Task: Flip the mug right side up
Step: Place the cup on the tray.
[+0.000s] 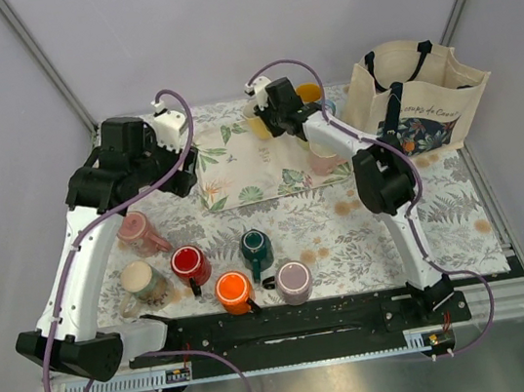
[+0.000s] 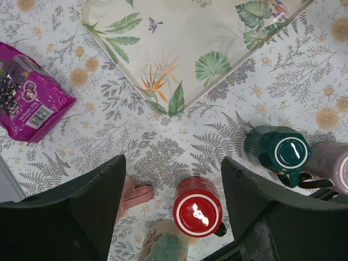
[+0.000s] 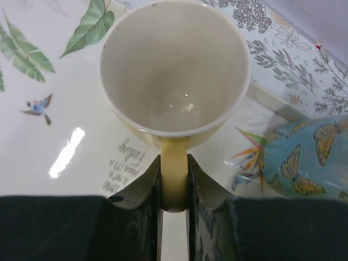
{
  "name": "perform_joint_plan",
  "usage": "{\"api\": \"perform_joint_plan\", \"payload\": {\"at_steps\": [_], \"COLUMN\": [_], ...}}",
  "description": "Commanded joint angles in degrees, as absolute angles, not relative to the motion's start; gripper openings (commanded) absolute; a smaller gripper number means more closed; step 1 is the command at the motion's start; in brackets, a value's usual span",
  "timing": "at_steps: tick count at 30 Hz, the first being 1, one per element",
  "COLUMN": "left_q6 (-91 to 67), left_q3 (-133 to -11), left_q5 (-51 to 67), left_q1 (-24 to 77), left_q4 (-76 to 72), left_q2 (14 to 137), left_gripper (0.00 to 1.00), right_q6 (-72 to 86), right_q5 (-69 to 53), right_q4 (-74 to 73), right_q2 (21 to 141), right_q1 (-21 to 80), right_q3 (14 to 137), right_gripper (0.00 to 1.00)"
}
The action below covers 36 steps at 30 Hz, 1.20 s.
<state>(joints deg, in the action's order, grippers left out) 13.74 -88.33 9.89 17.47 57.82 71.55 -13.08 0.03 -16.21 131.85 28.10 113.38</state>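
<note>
Mug (image 1: 141,234), the salmon-pink one, seems to stand upside down at the left of the table, handle pointing to near-right, under the left arm and well apart from the right.

Left wrist view: left gripper (image 2: 173,163) hangs with fingers apart, and the mug peeks out beside its left finger (mostly hidden).

Right wrist view: right gripper (image 3: 174,163) is clamped on a yellow mug's (image 3: 174,70) handle.

**Left jaws wide, right jaws clamped**

My left arm (image 1: 82,257) arches up from its base. The left gripper (image 2: 173,185) points down, fingers spread wide, nothing between them. My right arm (image 1: 386,187) reaches far forward, and the right gripper (image 3: 174,171) pinches the handle of a yellow cup (image 3: 174,70).
</note>
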Motion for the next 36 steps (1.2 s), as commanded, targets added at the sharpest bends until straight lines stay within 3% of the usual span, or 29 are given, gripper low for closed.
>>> {"api": "perform_joint_plan", "payload": {"at_steps": [1, 6, 19, 26, 36], "left_q6": [13.89, 13.89, 13.1, 13.1, 11.6], "left_q3": [-87.54, -86.92, -86.49, -86.22, -85.52], "left_q5": [9.93, 9.93, 11.86, 12.13, 14.68], "left_q1": [16.88, 16.96, 15.82, 15.82, 15.29], "left_q4": [57.3, 57.31, 56.95, 56.78, 55.55], "left_q2": [69.79, 70.05, 70.4, 69.79, 70.14], "left_gripper": [0.74, 0.74, 0.74, 0.74, 0.74], "right_q6": [-12.39, -11.69, -13.18, -13.62, -14.59], "right_q5": [1.14, 1.67, 0.79, 1.05, 4.48], "right_q4": [-14.4, -21.0, -22.67, -23.99, -24.0], "right_q2": [134.9, 140.88, 138.69, 137.47, 135.27], "right_q1": [27.42, 26.02, 24.35, 24.35, 24.35], "right_q3": [125.22, 135.16, 129.38, 127.71, 126.65], "right_gripper": [0.0, 0.0, 0.0, 0.27, 0.34]}}
